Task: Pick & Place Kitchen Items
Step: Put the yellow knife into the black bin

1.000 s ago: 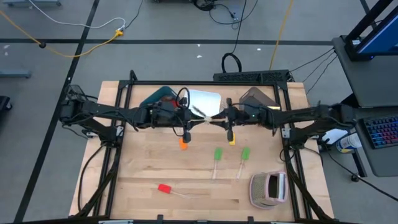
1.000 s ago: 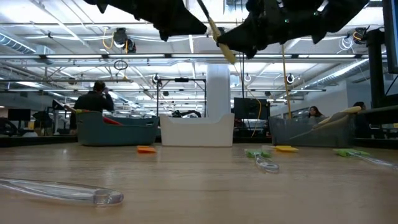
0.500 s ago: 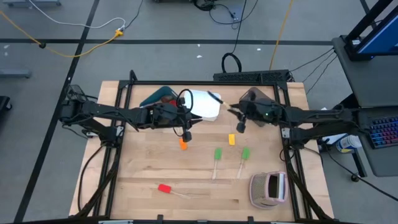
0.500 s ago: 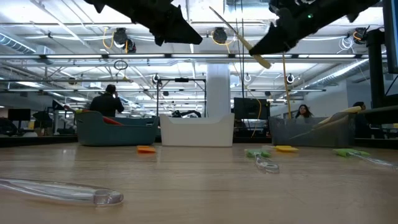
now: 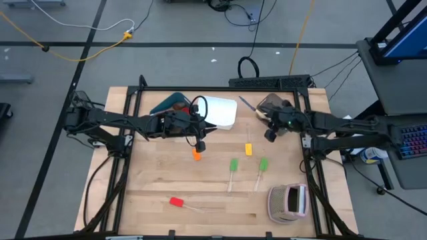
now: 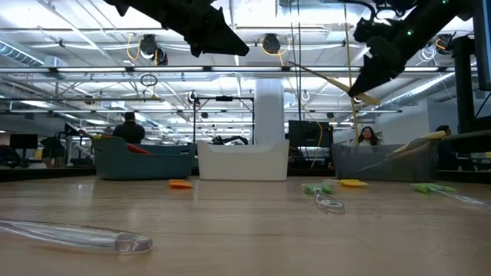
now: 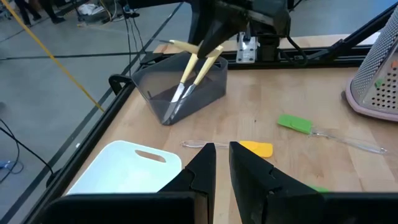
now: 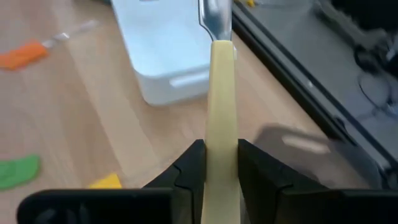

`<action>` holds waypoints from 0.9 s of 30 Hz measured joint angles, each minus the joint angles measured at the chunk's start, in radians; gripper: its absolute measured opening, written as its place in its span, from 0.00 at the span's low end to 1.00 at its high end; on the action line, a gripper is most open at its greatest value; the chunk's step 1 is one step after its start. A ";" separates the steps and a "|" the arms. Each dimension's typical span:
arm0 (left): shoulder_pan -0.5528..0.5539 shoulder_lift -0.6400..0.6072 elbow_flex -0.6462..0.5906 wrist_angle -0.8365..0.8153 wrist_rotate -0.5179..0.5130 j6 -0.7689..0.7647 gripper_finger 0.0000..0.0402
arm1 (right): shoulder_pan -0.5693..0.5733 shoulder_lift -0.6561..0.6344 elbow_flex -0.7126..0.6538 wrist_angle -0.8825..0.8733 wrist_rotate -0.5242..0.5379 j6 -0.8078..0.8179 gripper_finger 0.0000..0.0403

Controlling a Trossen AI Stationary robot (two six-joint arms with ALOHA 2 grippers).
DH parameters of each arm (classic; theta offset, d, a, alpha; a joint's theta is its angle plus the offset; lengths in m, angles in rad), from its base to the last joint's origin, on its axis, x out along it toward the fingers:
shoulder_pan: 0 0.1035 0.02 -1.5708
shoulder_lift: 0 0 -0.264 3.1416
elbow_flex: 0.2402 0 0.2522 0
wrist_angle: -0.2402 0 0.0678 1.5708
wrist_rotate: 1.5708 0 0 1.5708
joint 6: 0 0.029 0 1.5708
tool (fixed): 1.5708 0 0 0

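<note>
My right gripper (image 5: 262, 115) (image 8: 216, 149) is shut on a pale-handled knife (image 6: 330, 77), high over the near left corner of the brown bin (image 5: 279, 104). Two more pale-handled knives (image 7: 189, 78) lean inside that bin, blades down. My left gripper (image 5: 208, 125) (image 7: 222, 163) hovers with nothing in it near the white bin (image 5: 221, 111), its fingers a little apart. Flat on the table lie an orange spatula (image 5: 195, 155), a yellow one (image 5: 248, 149), two green ones (image 5: 233, 165) (image 5: 263, 165) and a red one (image 5: 176, 201). My right gripper pinches the knife's pale handle (image 8: 221, 118) between its two fingers, which cross the handle at a steep angle. The blade (image 8: 215, 17) sticks out ahead of the fingertips. The knife is lifted clear and nearly level, its handle end (image 6: 367, 97) a little lower than the blade.
The teal bin (image 5: 168, 104), white bin and brown bin stand in a row along the far side. A pink-grey striped object (image 5: 288, 202) sits at the near right corner. A black frame (image 5: 130, 127) borders the table. Bare wood lies near left and centre.
My right gripper has carried the knife away from my left gripper at the table's middle, toward the right and far side, to beside the brown bin. The knife has tipped from steeply slanted to nearly level.
</note>
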 joint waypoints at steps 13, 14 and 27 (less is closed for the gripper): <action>0.000 0.000 0.000 -0.004 0.000 0.015 0.12 | -0.132 -0.008 0.128 -0.469 -0.005 0.135 0.18; 0.000 0.000 0.000 -0.004 0.000 0.020 0.12 | -0.141 -0.008 0.134 -0.512 -0.006 0.150 0.17; 0.000 0.000 0.000 -0.004 0.000 0.027 0.12 | -0.248 0.010 0.135 -0.834 -0.149 0.255 0.18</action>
